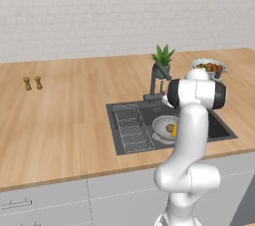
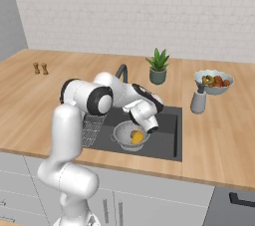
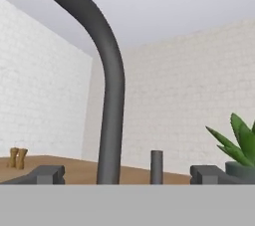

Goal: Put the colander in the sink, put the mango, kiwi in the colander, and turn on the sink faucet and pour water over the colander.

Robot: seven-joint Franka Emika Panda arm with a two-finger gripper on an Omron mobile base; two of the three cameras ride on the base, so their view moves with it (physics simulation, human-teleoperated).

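In the left base view the arm [image 1: 191,135] covered the right part of the colander [image 1: 162,125] and most of the mango [image 1: 174,131], leaving a yellow sliver. The kiwi [image 1: 170,128] was too small to make out clearly. The arm also hid part of the faucet [image 2: 122,73] in the right base view (its base could not be seen). In the hand view the faucet's top and the plant [image 3: 239,145] ran off the edges.
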